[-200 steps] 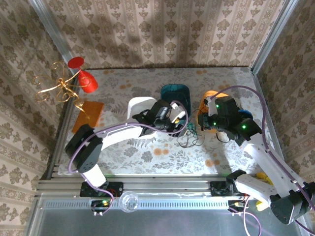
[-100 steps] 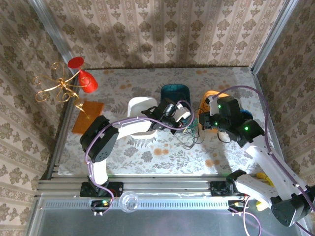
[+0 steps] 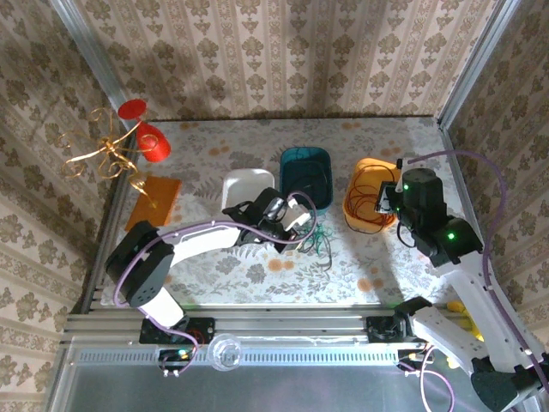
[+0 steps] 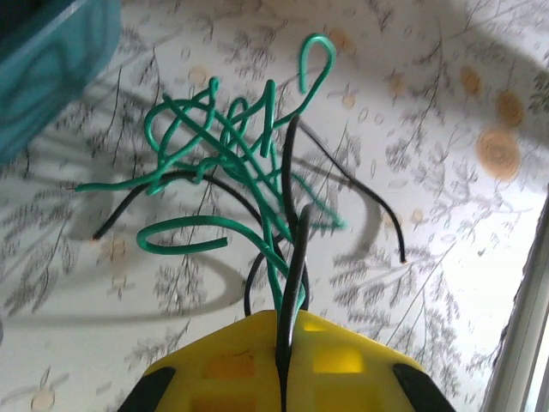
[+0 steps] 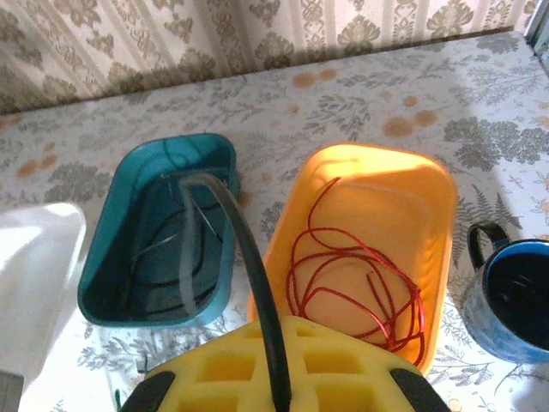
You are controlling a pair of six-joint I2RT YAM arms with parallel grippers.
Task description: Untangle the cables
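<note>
My left gripper (image 4: pixel 286 324) is shut on a tangle of cables: a green cable (image 4: pixel 232 146) in many loops and a black cable (image 4: pixel 296 232) that runs into the seam between the yellow fingers. In the top view this gripper (image 3: pixel 302 225) sits mid-table with the tangle (image 3: pixel 319 245) just to its right. My right gripper (image 5: pixel 279 378) is shut on another black cable (image 5: pixel 249 257), which arches over the teal bin (image 5: pixel 103 275). From above, the right gripper (image 3: pixel 388 199) hangs by the orange bin (image 3: pixel 356 176). A red cable (image 5: pixel 360 275) lies coiled in that orange bin (image 5: pixel 446 197).
The teal bin (image 3: pixel 287 159) holds thin dark wires. A white bin (image 3: pixel 244 184) sits to its left, and a blue mug (image 5: pixel 515 300) stands right of the orange bin. At the far left are a gold stand with a red glass (image 3: pixel 141 137) and an orange-brown block (image 3: pixel 154 199).
The left gripper has shut on the green and black tangle and drawn back a little to the left. The right gripper has moved right, uncovering the orange bin.
</note>
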